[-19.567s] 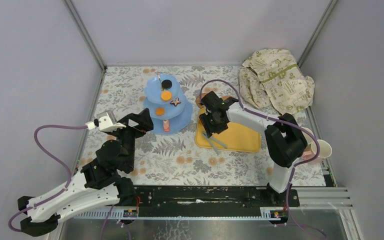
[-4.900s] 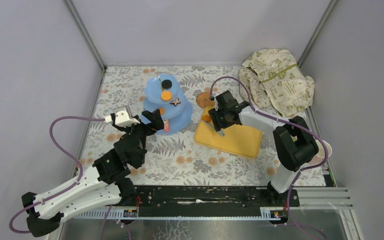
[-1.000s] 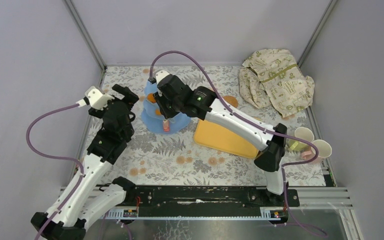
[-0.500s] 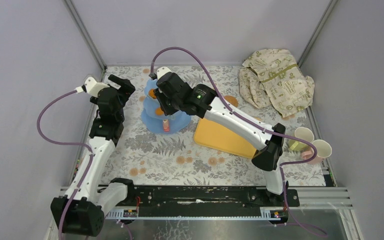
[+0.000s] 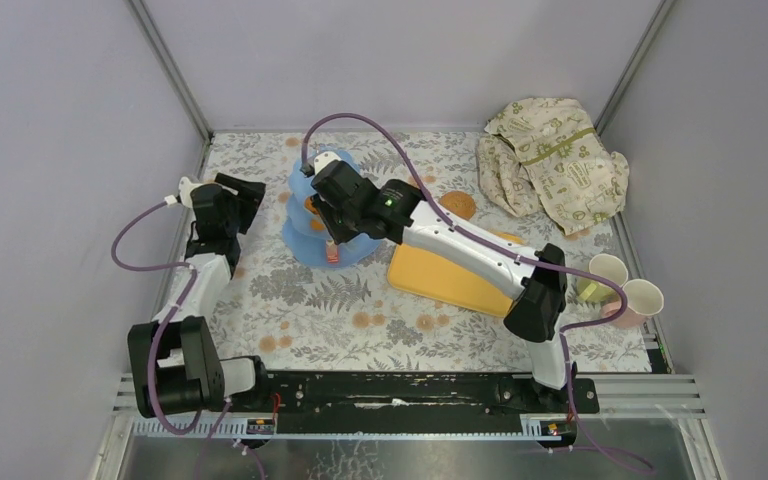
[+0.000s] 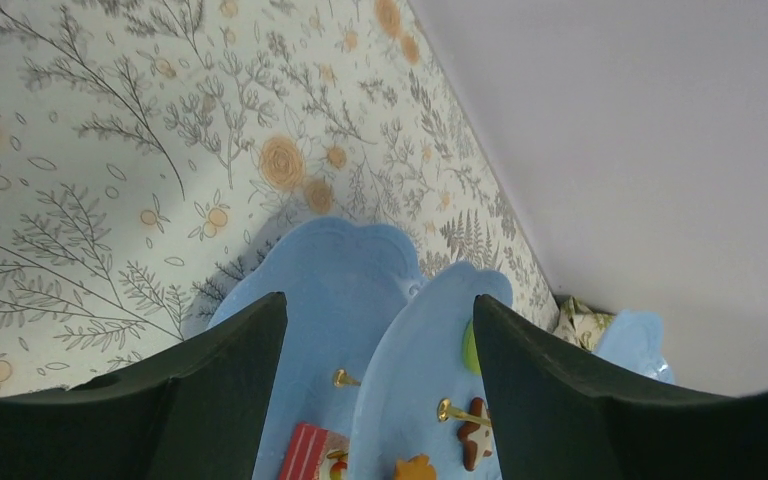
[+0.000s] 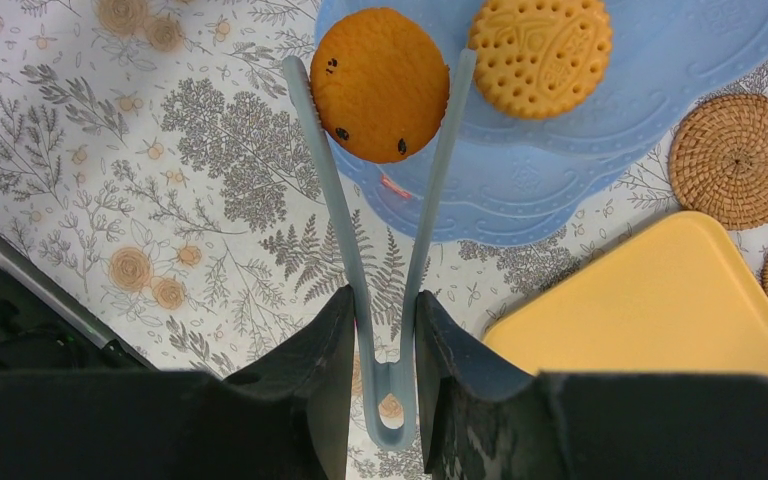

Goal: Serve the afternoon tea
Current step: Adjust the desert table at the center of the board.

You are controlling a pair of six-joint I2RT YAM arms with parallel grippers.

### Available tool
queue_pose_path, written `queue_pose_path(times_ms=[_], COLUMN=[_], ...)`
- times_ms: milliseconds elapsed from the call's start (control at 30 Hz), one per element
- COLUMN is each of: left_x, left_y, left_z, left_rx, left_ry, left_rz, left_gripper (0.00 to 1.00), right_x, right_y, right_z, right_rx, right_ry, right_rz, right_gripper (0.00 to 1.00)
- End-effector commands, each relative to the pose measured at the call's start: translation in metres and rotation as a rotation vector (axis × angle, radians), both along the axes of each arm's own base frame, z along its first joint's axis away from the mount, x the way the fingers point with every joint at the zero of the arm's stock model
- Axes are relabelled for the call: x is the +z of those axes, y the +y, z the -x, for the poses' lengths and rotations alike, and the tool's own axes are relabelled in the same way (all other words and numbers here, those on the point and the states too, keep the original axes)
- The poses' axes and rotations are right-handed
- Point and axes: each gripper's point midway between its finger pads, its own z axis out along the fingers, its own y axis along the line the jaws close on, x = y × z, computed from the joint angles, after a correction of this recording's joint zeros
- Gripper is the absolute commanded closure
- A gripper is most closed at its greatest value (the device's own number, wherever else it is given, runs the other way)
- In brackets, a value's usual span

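Tea service on floral-print tabletop [image 5: 360,300]
Light-blue scallop-edged three-tier stand [image 5: 300,238], left of centre; smooth yellow rectangular tray [image 5: 450,275] just right of it; left gripper [image 6: 380,310] spread, empty, beside the stand; right gripper [image 7: 383,295] pinching slim pale-blue tongs [image 7: 352,260]; woven round coaster [image 7: 735,160] just beside the tray; round speckled orange biscuit [image 7: 380,85] clamped in the tongs over a tier's rim

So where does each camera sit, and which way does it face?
Top external: fixed above and behind, looking down on the floral table; left arm and right arm show.
Left wrist: on its wrist, facing the blue stand side-on, framed by the left gripper.
Right wrist: looking down past the right gripper and its tongs pinching an orange biscuit.
Shared: all see the stand.
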Motion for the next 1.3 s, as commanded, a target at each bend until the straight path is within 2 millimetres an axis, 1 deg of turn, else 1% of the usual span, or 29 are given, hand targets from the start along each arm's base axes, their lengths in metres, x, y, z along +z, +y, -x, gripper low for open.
queue_pose_path(times_ms=[0, 67, 167, 233, 300, 433, 533, 600, 667, 767, 900, 1133, 1267], left_x=[0.009, 0.004, -0.009, -0.017, -0.021, -0.023, -0.027, -0.031, -0.033, -0.038, -0.040, -0.044, -0.048], left_y=[-0.015, -0.020, -0.028, -0.032, -0.038, -0.043, -0.046, -0.048, -0.051, -0.052, -0.054, -0.056, -0.058], left_z=[-0.010, -0.012, -0.017, -0.020, -0.022, -0.027, -0.031, -0.031, -0.031, -0.031, -0.031, -0.031, -0.029], left_rx=[-0.091, -0.121, -0.172, -0.201, -0.230, -0.270, -0.299, -0.314, -0.328, -0.338, -0.350, -0.360, -0.364], left_ry=[-0.096, -0.103, -0.092, -0.082, -0.093, -0.120, -0.118, -0.114, -0.119, -0.113, -0.116, -0.105, -0.094], left_rz=[0.055, 0.069, 0.096, 0.117, 0.132, 0.138, 0.138, 0.139, 0.145, 0.151, 0.155, 0.152, 0.144], left_gripper=[0.25, 0.25, 0.26, 0.28, 0.31, 0.37, 0.40, 0.41, 0.45, 0.47, 0.52, 0.64, 0.71], right_x=[0.059, 0.060, 0.060, 0.061, 0.063, 0.067, 0.065, 0.064, 0.063, 0.062, 0.061, 0.058, 0.061], right_y=[-0.003, -0.003, -0.003, -0.003, -0.004, -0.005, -0.003, -0.003, -0.003, -0.002, -0.002, -0.001, -0.002], right_z=[0.002, 0.003, 0.003, 0.003, 0.003, 0.003, 0.002, 0.002, 0.002, 0.002, 0.001, 0.002, 0.002], right_rx=[0.013, 0.014, 0.014, 0.013, 0.013, 0.012, 0.014, 0.015, 0.016, 0.018, 0.021, 0.026, 0.026], right_ry=[-0.089, -0.091, -0.090, -0.091, -0.095, -0.103, -0.102, -0.102, -0.100, -0.101, -0.101, -0.099, -0.102], right_rz=[-0.132, -0.133, -0.137, -0.140, -0.143, -0.147, -0.145, -0.143, -0.140, -0.136, -0.133, -0.128, -0.133], right_gripper=[0.92, 0.91, 0.92, 0.92, 0.92, 0.92, 0.92, 0.91, 0.91, 0.92, 0.92, 0.92, 0.92])
